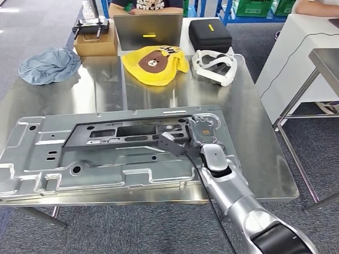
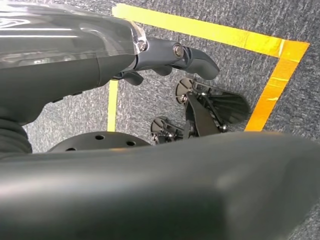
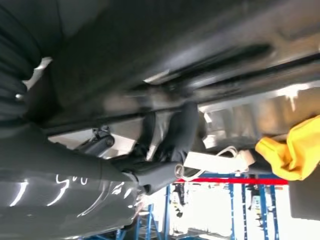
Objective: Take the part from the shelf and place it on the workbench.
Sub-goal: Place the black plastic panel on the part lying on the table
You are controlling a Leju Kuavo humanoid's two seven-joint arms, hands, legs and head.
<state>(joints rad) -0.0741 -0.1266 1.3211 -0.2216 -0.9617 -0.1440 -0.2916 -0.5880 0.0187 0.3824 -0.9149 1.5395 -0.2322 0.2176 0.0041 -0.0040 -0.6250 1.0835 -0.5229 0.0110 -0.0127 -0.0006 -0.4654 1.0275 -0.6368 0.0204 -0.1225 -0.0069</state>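
Our right arm (image 1: 240, 196) reaches in from the lower right of the head view.
The steel workbench (image 1: 256, 132) carries the long grey stamped-metal part (image 1: 100, 153) flat across its near half; our right hand (image 1: 202, 135) rests fingers on the part's right end, grip unclear. Our left hand (image 2: 177, 55) hangs over the carpet with fingers curled in, holding nothing. A yellow bear cloth (image 1: 155, 63) lies upper centre.

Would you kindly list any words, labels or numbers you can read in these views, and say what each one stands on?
No text reads clearly.
Yellow bear cloth: dark print at its top edge, too small to read.
Black case: a small yellow mark, unreadable.
Laptop lid: a small yellow sticker, unreadable.
Right hand: small orange marks on its back, too blurred to read.
Right forearm cover: white scrawl, perhaps only glare, not legible.
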